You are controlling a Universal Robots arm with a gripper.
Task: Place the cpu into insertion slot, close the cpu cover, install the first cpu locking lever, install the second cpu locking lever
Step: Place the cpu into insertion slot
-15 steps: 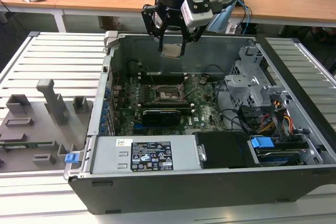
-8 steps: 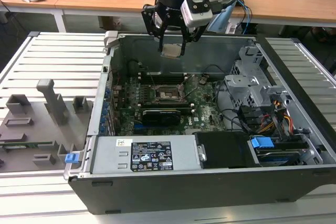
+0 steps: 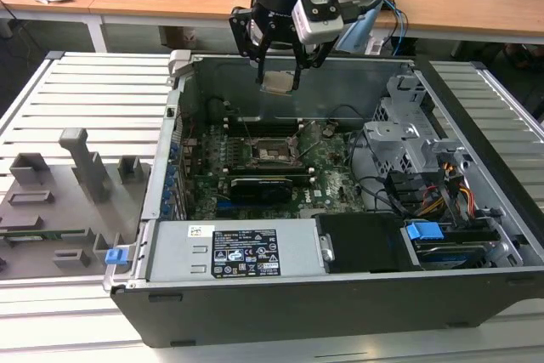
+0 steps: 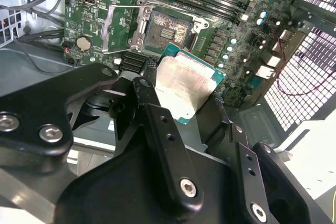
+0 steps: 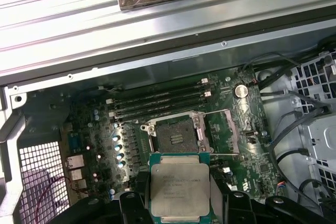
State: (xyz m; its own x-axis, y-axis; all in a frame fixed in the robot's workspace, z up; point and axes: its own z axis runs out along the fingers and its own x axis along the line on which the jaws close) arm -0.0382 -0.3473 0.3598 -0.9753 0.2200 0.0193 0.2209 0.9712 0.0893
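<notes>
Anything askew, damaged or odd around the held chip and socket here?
Nothing stands out. The gripper holds the cpu above the open case, and the chip looks intact. The insertion slot is empty, with the cpu cover swung open beside it.

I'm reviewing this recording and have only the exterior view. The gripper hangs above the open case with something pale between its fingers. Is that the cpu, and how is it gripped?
Observer: Yes. In the first wrist view the gripper is shut on the cpu, with fingers on two opposite edges and the metal top facing the camera.
Operator: Is the insertion slot free?
Observer: In the second wrist view the insertion slot is empty, its contact field exposed.
Operator: And the cpu cover?
Observer: In that same view the cpu cover is swung open beside the slot, not lying over it.
</notes>
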